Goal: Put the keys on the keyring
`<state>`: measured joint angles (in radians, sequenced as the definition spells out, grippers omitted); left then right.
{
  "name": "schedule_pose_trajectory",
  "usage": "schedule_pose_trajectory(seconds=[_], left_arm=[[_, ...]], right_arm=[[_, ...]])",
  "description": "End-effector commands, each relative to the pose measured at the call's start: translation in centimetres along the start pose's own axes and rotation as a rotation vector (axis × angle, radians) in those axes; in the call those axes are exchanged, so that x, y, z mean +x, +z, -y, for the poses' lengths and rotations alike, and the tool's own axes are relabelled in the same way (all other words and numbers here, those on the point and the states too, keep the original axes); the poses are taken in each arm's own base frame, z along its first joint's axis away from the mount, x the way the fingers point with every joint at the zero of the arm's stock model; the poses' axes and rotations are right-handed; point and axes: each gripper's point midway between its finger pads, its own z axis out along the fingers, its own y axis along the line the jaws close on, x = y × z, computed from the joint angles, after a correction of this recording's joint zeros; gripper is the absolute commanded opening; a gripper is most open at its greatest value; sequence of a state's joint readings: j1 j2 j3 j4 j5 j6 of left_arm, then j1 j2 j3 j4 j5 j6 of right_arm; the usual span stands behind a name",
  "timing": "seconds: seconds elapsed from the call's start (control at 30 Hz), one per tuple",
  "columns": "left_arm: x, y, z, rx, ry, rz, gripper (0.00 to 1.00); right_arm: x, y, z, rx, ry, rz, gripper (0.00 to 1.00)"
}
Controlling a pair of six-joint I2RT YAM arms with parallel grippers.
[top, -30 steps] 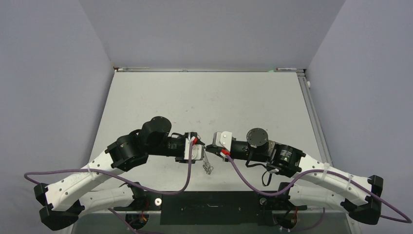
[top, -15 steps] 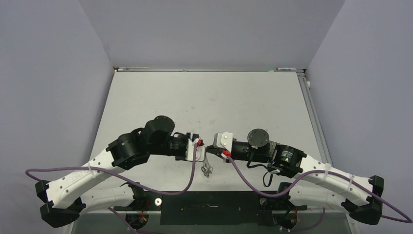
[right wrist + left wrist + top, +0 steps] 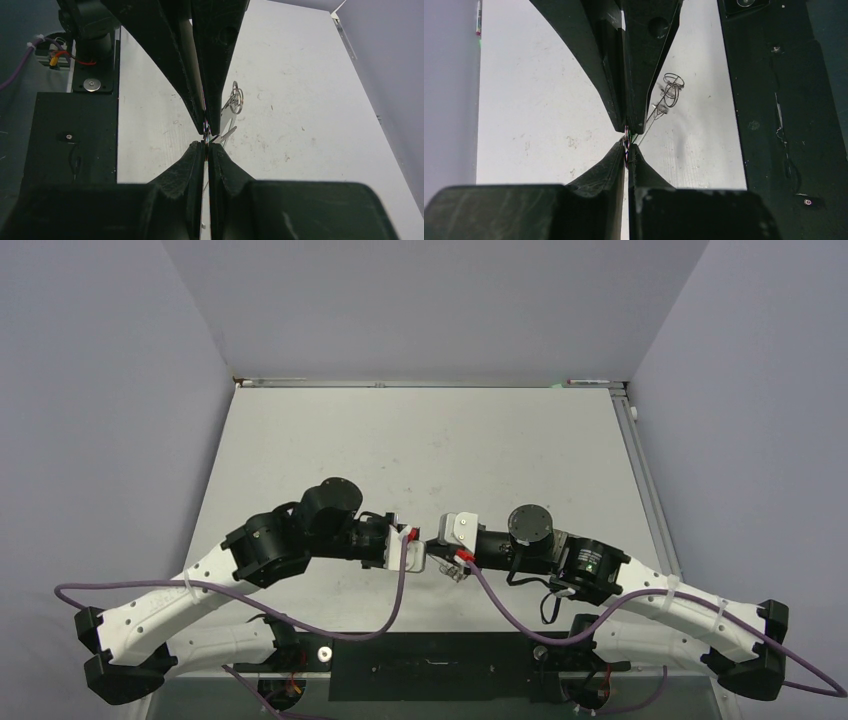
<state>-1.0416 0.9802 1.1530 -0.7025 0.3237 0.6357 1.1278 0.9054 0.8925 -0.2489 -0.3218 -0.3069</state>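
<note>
The two arms meet nose to nose close to the middle of the near edge of the surface [image 3: 420, 440]. The left end effector [image 3: 626, 150] and the right end effector [image 3: 206, 146] are both clamped shut, tip against tip, on a thin glinting piece of the keys [image 3: 227, 134] — which piece is too small to tell. The bunch hangs just beside the tips, with the wire loops of the keyring [image 3: 672, 86] at its outer end. Each arm's dark fingers block the other's wrist view. A purple cable [image 3: 401, 585] droops by the left arm, and a black base plate [image 3: 430, 665] lines the near edge.
</note>
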Motion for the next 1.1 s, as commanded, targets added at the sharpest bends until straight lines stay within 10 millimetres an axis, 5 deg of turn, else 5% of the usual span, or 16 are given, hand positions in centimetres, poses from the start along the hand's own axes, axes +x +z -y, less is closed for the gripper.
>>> schedule_pose_trajectory(seconds=[0.0,0.4,1.07], left_arm=[[-1.8,-1.4,-1.3,-0.077,0.006,0.052,0.0],[-5.4,-4.3,-2.6,-0.19,-0.044,0.339,0.0],[-6.9,-3.9,-2.5,-0.155,-0.149,0.564,0.0]], right_arm=[[-3.4,-1.2,1.0,0.054,-0.04,0.114,0.05],[-3.4,-1.5,1.6,0.106,-0.026,0.15,0.05],[-4.1,-1.1,2.5,0.164,-0.042,0.233,0.05]])
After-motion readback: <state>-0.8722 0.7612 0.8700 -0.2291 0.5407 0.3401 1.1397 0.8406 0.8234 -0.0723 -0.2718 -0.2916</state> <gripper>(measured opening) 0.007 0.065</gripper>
